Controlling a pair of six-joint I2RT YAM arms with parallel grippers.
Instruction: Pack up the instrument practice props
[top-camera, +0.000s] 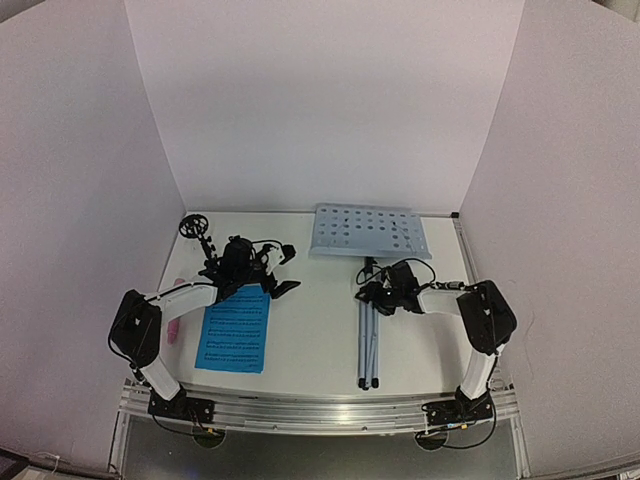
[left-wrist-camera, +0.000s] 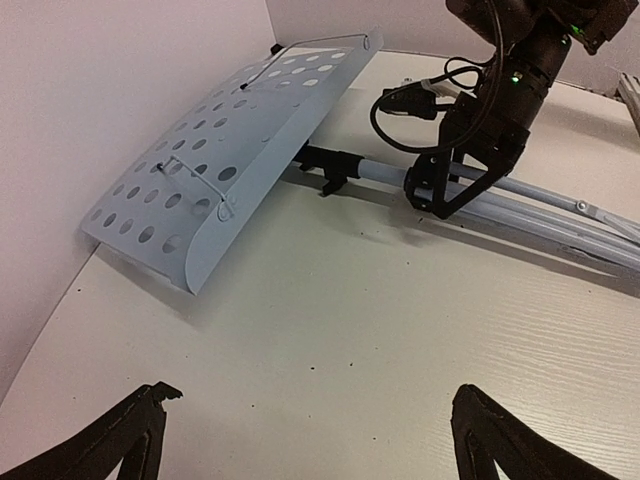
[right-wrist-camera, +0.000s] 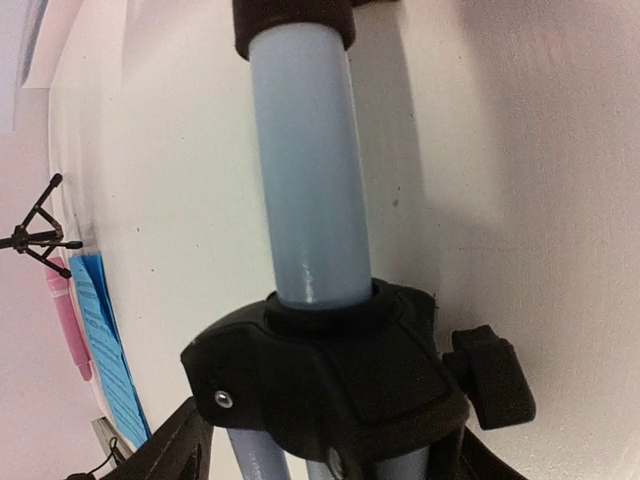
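1. The stand (top-camera: 367, 345) lies flat on the worktop (top-camera: 310, 340), its desk (top-camera: 368, 232) toward the back wall (top-camera: 320, 100) and its legs toward the near edge.
2. The right fingers (left-wrist-camera: 432, 188) are apart, straddling its pole; the left fingers (left-wrist-camera: 120, 440) are wide apart and hold nothing.
3. Open room lies left of the stand, up to the blue sheets (top-camera: 235, 330).

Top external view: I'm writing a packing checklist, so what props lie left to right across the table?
pink microphone → blue music sheets → music stand with pale-blue desk. Black mic stand omitted: overlaps the sheets.

The left arm (top-camera: 185, 297) and the right arm (top-camera: 445, 298) both bend at the elbow and reach inward, low. The left gripper (top-camera: 283, 270) has its jaws spread wide. The right gripper (top-camera: 370, 293) tilts downward, jaws partly apart.
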